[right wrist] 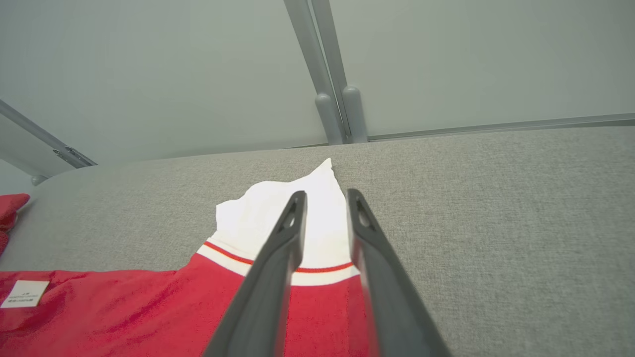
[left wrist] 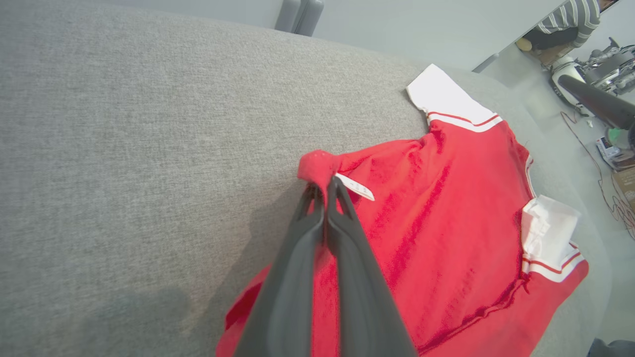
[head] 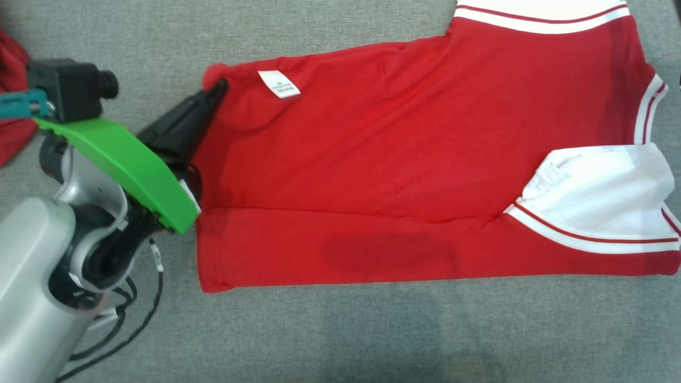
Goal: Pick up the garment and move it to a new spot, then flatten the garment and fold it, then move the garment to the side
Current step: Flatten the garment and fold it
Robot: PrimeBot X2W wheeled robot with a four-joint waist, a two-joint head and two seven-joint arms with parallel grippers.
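Grey woven cloth covers the bench [head: 340,330], and the garment [head: 399,159] lies flat on it, filling the middle and the 3 o'clock side of the head view. Its long axis runs from 9 o'clock to 3 o'clock. The plain red hem end points to 9 o'clock, and the white, red-striped trim sits toward 1 and 4 o'clock. A fold line runs along its 6 o'clock side. The small white label [head: 279,84] lies near the 10 o'clock corner.

At that corner the left gripper [head: 218,88] reaches in from 8 o'clock. The left wrist view shows its jaws closed tight on a bunched knot of red cloth, just beside the label. That view also takes in a person's striped sleeve [left wrist: 570,20] and floor cables [left wrist: 620,203] at 2 o'clock.

In the right wrist view, the right gripper [right wrist: 326,198] has its jaws a little apart over a white panel [right wrist: 278,218]; whether they touch it I cannot tell. Grey posts [right wrist: 342,114] stand at 12 o'clock against a pale wall.

Another red cloth [head: 10,127] lies at the head view's 9 o'clock edge.
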